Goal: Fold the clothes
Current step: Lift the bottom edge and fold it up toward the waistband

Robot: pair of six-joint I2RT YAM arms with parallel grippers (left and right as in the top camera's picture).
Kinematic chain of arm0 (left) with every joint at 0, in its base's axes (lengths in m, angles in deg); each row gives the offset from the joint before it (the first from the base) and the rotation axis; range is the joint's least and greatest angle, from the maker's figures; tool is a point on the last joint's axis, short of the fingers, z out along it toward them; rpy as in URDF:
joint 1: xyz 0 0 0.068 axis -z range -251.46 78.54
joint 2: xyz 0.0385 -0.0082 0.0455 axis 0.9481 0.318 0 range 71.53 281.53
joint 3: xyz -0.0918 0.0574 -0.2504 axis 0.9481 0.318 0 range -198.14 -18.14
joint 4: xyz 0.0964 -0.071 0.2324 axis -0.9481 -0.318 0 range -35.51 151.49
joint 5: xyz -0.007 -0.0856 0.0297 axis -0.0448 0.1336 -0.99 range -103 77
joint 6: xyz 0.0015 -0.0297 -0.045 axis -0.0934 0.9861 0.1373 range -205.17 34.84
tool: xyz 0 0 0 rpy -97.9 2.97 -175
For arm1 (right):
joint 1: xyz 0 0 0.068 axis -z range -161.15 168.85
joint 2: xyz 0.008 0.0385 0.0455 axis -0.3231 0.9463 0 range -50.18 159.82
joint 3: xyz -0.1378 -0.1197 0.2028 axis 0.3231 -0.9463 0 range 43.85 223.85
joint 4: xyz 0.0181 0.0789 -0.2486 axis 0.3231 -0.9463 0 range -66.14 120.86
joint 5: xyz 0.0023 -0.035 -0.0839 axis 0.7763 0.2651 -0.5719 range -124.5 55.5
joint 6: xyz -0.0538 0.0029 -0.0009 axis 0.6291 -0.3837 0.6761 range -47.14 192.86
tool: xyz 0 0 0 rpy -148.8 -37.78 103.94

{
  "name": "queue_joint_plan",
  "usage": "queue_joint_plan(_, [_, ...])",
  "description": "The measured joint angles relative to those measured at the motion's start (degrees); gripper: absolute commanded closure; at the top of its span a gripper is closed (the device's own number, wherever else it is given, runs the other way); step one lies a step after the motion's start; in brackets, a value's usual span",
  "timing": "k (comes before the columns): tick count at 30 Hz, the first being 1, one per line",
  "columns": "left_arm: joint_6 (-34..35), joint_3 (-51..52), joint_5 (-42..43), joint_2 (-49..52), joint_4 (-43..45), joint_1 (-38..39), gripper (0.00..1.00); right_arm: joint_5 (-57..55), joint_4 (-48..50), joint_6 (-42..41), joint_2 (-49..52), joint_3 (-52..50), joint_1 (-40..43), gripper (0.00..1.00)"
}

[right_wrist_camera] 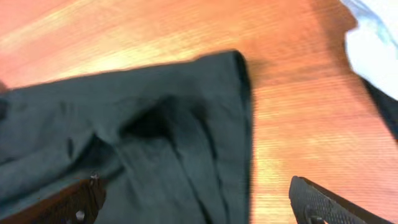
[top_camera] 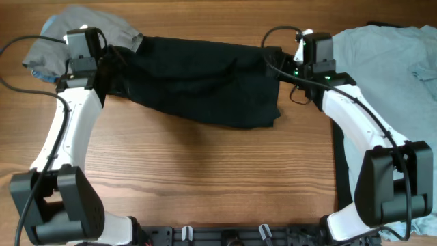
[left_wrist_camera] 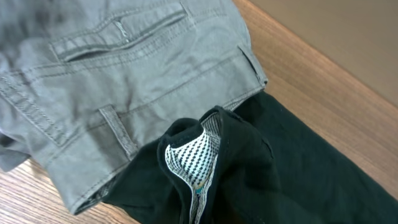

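- Looking down the right wrist camera, I see the right gripper [right_wrist_camera: 194, 186] with its fingers [right_wrist_camera: 74, 202] spread wide apart and clamped on nothing. One sits over the crumpled black cotton trousers [right_wrist_camera: 155, 137], the other over bare wood.
- The left gripper [top_camera: 102, 60] has its fingers together, closed on the black trousers.
- The black trousers lie rumpled in a band across the far half of the brown wooden table [top_camera: 205, 178], stretched between the two wrists.
- At the left end, the waistband gapes open on a black-and-white checked lining [left_wrist_camera: 193, 155].
- That waistband overlaps the grey twill trousers [left_wrist_camera: 124, 74], whose belt loops and welt pocket face up.
- A pale blue shirt [top_camera: 389, 61] lies spread at the right, apart from the black trousers.
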Motion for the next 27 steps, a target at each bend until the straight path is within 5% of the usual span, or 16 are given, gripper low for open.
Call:
queue_joint_plan(4, [0.02,0.00,0.00,0.42,0.15,1.18,0.92,1.31,-0.39,2.29,0.15,0.00,0.11,0.32])
queue_joint_plan(14, [0.02,0.00,0.00,0.42,-0.52,2.10,0.91,12.61,16.74,2.12,11.93,0.00,-0.26,0.24])
queue_joint_plan(20, [0.02,0.00,0.00,0.42,-0.55,2.10,0.90,20.76,30.47,-1.60,18.56,0.00,-0.28,0.29])
queue_joint_plan(22, [0.02,0.00,0.00,0.42,-0.55,2.10,0.90,22.40,32.26,-2.54,19.06,0.00,-0.35,0.37])
queue_joint_plan(25, [0.02,0.00,0.00,0.42,-0.55,2.10,0.90,23.41,34.29,-4.55,19.10,0.00,-0.98,0.74])
queue_joint_plan(27, [0.02,0.00,0.00,0.42,-0.52,2.10,0.90,23.43,34.51,-4.94,19.12,0.00,-1.31,0.90])
